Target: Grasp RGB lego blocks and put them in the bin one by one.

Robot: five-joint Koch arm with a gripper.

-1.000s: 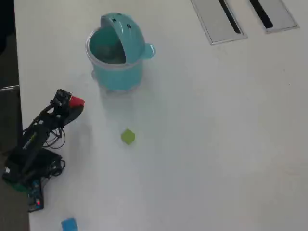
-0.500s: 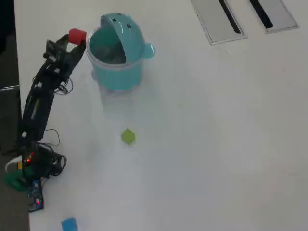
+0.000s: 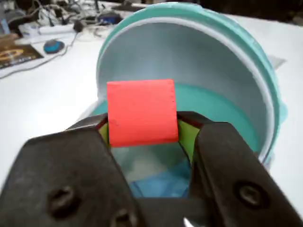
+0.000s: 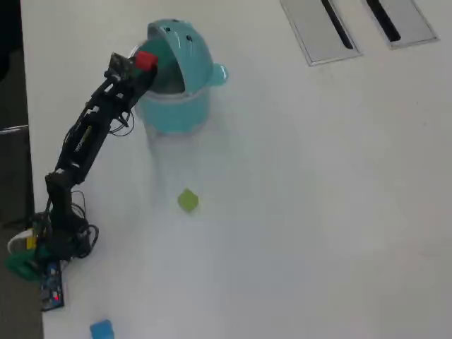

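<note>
In the wrist view the tool [image 3: 142, 135] fills the lower half of the picture, its two dark jaws standing left and right with screws showing on each. Between them sits the red block [image 3: 141, 112], clamped on both sides and held clear of the surface; yellow-green pads show where the jaws press on it. Just past the block is the open mouth of the teal bin [image 3: 222, 109], with its pale rounded lid tipped back behind the opening. The block hangs over the near part of that opening, and something pale blue lies low inside the bin beneath it. Farther off, at the upper left of the wrist view, cables and small clutter lie blurred on the white surface [image 3: 42, 94].

The overhead view shows the arm [image 4: 85, 138] reaching from its base at the lower left up to the bin [image 4: 176, 109], the tool [image 4: 140, 65] at the bin's left rim with the red block [image 4: 145, 61] over the opening. The lid stands raised on the bin's right side, small dark dots on it, and a knob juts out to the right. The yellow-green block [image 4: 187, 200] lies on the bare surface [image 4: 318, 212] below the bin, well apart from it. The blue block [image 4: 102, 329] rests at the bottom edge, near the arm's base. Two flat grey slotted panels [image 4: 321, 28] sit at the top right, far from everything else.
</note>
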